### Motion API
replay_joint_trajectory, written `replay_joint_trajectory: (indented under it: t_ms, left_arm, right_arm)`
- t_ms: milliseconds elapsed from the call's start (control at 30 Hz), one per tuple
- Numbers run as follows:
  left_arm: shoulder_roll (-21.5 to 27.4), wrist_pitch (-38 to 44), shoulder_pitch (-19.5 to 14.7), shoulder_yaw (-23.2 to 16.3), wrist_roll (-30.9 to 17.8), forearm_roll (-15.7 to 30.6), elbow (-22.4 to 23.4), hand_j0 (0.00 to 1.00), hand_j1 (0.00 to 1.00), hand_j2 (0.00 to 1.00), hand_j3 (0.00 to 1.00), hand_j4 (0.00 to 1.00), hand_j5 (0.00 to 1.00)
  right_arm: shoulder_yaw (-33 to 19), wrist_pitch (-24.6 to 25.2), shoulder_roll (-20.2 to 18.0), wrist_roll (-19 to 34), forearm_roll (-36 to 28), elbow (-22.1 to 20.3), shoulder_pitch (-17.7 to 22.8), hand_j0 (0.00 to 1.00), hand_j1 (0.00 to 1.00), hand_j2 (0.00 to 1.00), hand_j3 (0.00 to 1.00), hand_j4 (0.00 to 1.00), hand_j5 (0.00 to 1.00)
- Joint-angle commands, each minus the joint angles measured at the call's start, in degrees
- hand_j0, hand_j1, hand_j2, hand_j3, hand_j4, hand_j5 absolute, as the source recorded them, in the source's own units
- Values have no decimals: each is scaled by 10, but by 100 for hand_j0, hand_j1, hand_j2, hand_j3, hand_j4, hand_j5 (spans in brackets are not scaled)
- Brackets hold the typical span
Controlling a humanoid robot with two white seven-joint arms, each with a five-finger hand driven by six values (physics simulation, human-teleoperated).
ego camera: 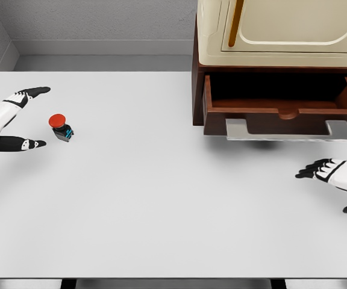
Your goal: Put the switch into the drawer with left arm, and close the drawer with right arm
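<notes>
My left hand (14, 117) sits at the left edge, fingers spread wide around the switch (61, 127) – not touching. Drawer (285, 102) open upper right – right hand (336, 174) relaxed, empty.

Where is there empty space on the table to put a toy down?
The widest bare patch is the white table middle, between the red switch and the open drawer, reaching the near edge. It is tighter at far left, where the left hand flanks the switch, and around the right hand below the drawer's handle.
</notes>
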Motion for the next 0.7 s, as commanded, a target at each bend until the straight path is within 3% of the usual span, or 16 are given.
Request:
replay_joint_trajectory:
  t_ms: [0, 100, 167, 200, 267, 300, 367, 433, 667]
  left_arm:
    - [1, 1, 0, 0, 0, 4, 0, 100, 100, 100, 100, 100, 100]
    - [0, 1, 1, 0, 1, 4, -1, 100, 100, 100, 100, 100, 100]
    - [1, 1, 0, 2, 10, 28, -1, 100, 100, 100, 100, 100, 100]
    - [2, 1, 0, -1, 11, 49, 0, 100, 100, 100, 100, 100, 100]
    - [3, 1, 0, -5, 10, 103, 1, 100, 100, 100, 100, 100, 100]
    - [2, 1, -1, -5, 10, 108, 1, 100, 100, 100, 100, 100, 100]
    - [0, 1, -2, -7, 10, 108, 0, 100, 100, 100, 100, 100, 100]
    - [-12, 1, -3, -23, 10, 118, 1, 100, 100, 100, 100, 100, 100]
    - [-43, 1, -5, -35, 9, 126, 1, 100, 100, 100, 100, 100, 100]
  right_arm:
    - [2, 2, -1, 0, -4, -1, 0, 100, 100, 100, 100, 100, 100]
    - [1, 2, -1, 0, -5, 0, -4, 100, 100, 100, 100, 100, 100]
    - [-6, 2, -3, 0, -5, 0, -4, 100, 100, 100, 100, 100, 100]
    - [-13, 2, -12, 0, -5, 0, -2, 95, 95, 95, 95, 95, 95]
    - [-65, 2, -16, 0, -9, 2, 24, 68, 68, 68, 68, 68, 68]
    - [-98, 2, -16, 0, -11, 3, 47, 62, 62, 62, 62, 62, 62]
    - [-174, 2, -14, 0, -54, 4, 110, 62, 62, 62, 62, 62, 62]
    - [-220, 2, -8, 0, -69, 3, 146, 62, 62, 62, 62, 62, 62]
    - [-216, 2, -4, 0, -99, 1, 150, 67, 67, 67, 67, 67, 67]
